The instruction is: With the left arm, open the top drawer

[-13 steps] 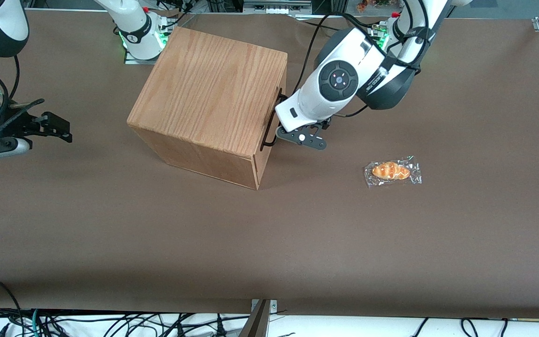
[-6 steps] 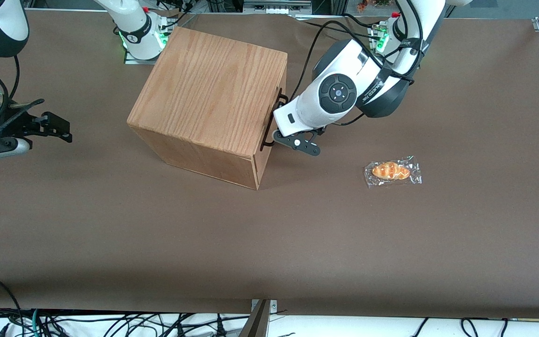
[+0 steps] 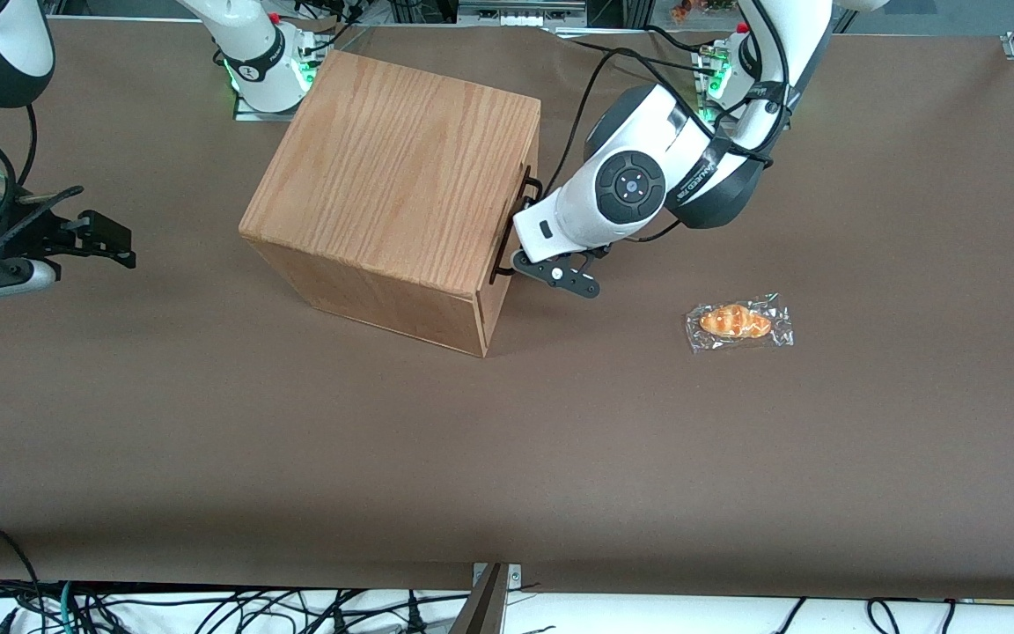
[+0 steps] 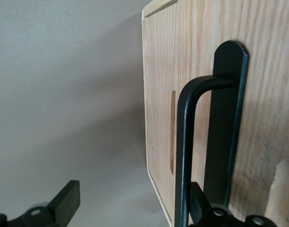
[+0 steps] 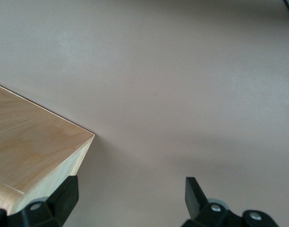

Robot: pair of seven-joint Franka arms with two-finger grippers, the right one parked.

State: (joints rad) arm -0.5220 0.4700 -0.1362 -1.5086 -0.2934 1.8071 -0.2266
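In the front view the left arm (image 3: 648,176) holds its gripper (image 3: 520,255) at the thin black wire handle (image 3: 511,224) of the still-closed top drawer (image 3: 507,264), so the pull remains, while the left wrist view shows released fingers (image 4: 64,203) straddling that rounded bar (image 4: 182,156) against grained oak.

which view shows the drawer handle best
The left wrist view: the black handle fills it close up against the top drawer, with the gripper open at it. The front view shows only a thin edge-on sliver. The right wrist view misses it.
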